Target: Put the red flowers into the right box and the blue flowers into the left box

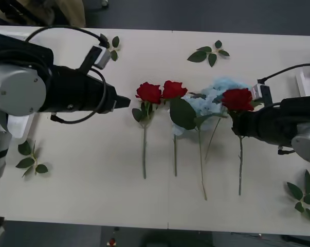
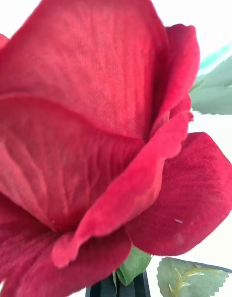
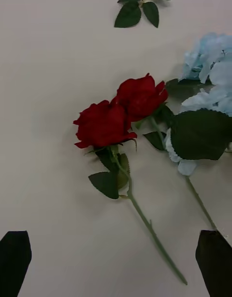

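Red flowers (image 1: 162, 91) lie mid-table; a third rose (image 2: 96, 147) looms at the right gripper (image 1: 240, 125), probably clamped on its stem. Left gripper (image 1: 125, 102), at nine o'clock, jaws apart. Blue flowers (image 1: 214, 95) behind. No writing readable.

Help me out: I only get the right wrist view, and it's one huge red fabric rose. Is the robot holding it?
Observer: It seems so. In the front view the right hand is closed on the stem just below that red fabric rose.
Operator: Any more like it?
Observer: Two more red roses lie side by side on the white table, further to the robot's left.
Operator: And the other arm?
Observer: The left hand is open, next to those two roses.
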Controlling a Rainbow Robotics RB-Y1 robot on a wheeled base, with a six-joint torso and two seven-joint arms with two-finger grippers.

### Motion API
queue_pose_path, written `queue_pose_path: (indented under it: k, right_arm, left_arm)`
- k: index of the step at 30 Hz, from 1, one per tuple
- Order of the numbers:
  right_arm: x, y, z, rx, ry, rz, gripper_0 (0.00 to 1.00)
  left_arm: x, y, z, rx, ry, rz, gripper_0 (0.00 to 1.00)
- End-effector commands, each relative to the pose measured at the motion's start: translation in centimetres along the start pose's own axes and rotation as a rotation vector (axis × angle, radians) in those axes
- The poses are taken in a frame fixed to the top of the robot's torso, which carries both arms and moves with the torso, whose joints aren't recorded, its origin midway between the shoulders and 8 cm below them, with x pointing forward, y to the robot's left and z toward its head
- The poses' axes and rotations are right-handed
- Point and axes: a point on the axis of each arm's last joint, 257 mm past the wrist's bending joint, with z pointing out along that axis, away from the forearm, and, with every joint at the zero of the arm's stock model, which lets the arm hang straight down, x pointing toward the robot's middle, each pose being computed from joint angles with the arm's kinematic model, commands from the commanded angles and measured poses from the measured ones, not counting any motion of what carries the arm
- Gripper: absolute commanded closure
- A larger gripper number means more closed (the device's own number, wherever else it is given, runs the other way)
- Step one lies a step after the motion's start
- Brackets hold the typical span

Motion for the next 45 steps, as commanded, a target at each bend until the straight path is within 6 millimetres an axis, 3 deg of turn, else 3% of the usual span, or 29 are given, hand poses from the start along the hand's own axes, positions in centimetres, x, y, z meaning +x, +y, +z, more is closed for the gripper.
queue_pose_path:
  k: [1,7,15,22,28,32,37,45]
  right_arm:
    - [-1.1,-0.6,-2.3,0.000,-0.039,-0.101,1.00]
    - [-2.3,-2.6,-4.2,0.013,-0.073,-0.195,1.00]
    - [-5.8,-5.0,-7.9,0.061,-0.090,-0.298,1.00]
    - [-9.4,-8.5,-11.7,0.158,-0.134,-0.332,1.00]
    - [-11.7,-10.8,-13.0,0.210,-0.179,-0.299,1.00]
    - [-13.3,-13.4,-13.7,0.260,-0.183,-0.246,1.00]
    - [-15.6,-18.3,-14.5,0.362,-0.163,-0.157,1.00]
    - [-18.9,-25.5,-16.3,0.488,-0.170,-0.024,1.00]
  left_arm:
    - [-0.7,-2.0,0.7,0.022,-0.045,-0.055,0.00]
    - [1.3,-3.3,3.0,-0.034,0.009,-0.042,0.00]
    - [3.3,-3.7,5.7,-0.110,0.084,0.017,0.00]
    - [3.5,-2.7,7.4,-0.153,0.122,0.033,0.00]
    - [2.4,-0.5,8.4,-0.243,0.105,0.050,0.00]
    - [2.2,-0.2,9.9,-0.231,0.111,0.031,0.00]
    - [2.0,0.2,11.6,-0.234,0.130,0.051,0.00]
    - [2.5,-0.2,12.7,-0.226,0.157,0.059,0.00]
